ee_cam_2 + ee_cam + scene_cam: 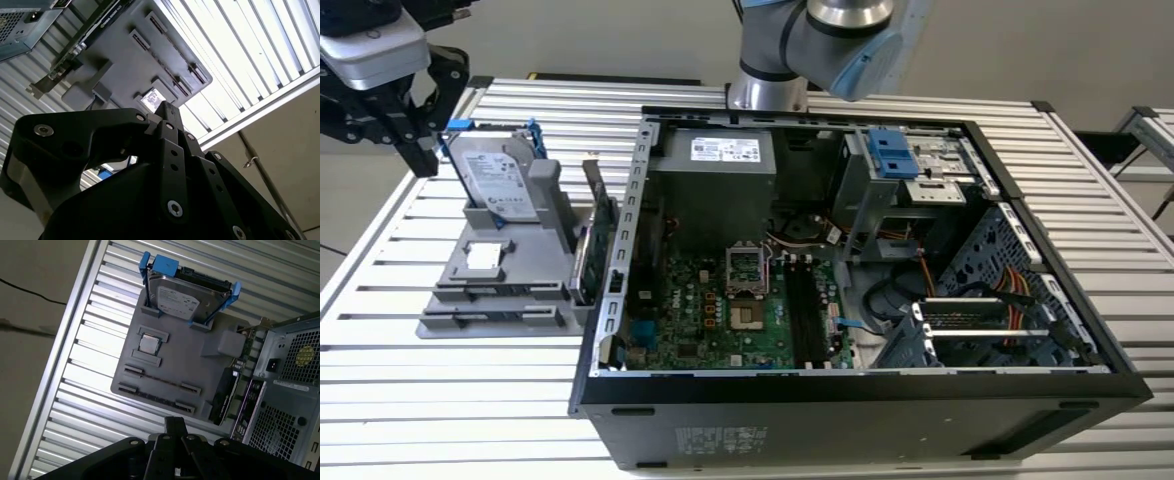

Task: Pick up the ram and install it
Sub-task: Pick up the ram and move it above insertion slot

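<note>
While the gripper [175,423] hangs near the grey holder [190,360] on the bench [90,365], jaws pressed together and empty, the ram [162,380] looks to be that thin strip edge-up in its slot. I can't be sure. It looks light, stiff and fragile, best pinched mid-length across its flat faces.

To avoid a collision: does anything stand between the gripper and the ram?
Nothing visible does. The ram seems to be the thin dark strip on edge in the flat grey plastic holder, open from above. The black gripper hangs apart from it; the silver hard drive in its blue frame stands at the holder's other end.
</note>
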Motion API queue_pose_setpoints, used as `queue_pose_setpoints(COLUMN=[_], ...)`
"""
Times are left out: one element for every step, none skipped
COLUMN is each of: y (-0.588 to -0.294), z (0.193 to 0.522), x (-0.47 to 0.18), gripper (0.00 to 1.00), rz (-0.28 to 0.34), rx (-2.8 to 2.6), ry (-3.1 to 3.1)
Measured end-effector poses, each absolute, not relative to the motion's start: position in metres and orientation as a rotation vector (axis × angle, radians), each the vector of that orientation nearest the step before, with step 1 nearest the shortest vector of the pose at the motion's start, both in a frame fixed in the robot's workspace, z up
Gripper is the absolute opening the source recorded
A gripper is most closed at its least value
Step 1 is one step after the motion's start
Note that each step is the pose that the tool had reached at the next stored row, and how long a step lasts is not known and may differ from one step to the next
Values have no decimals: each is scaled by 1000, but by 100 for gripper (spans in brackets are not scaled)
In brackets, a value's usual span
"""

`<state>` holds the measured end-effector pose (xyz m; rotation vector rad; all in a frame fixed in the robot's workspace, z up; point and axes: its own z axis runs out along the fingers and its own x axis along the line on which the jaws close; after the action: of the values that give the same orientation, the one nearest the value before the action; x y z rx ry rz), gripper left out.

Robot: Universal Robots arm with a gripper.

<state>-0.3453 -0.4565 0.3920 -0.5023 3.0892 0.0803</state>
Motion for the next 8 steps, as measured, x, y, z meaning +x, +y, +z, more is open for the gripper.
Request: queue_pose_setpoints(y=[-457,-457,-457,-457,-456,-456,-456,-456], z=[392,392,392,392,392,392,392,392], x=[-345,-345,-345,-345,-345,-345,-345,-345], gripper=[0,0,0,0,0,0,0,0], rz=[80,80,80,80,81,80,81,81], rx=[-508,-517,-528,-535,-539,-543,-546,-550], ry=[3088,3087,3085,3084,3083,3083,3082,3082])
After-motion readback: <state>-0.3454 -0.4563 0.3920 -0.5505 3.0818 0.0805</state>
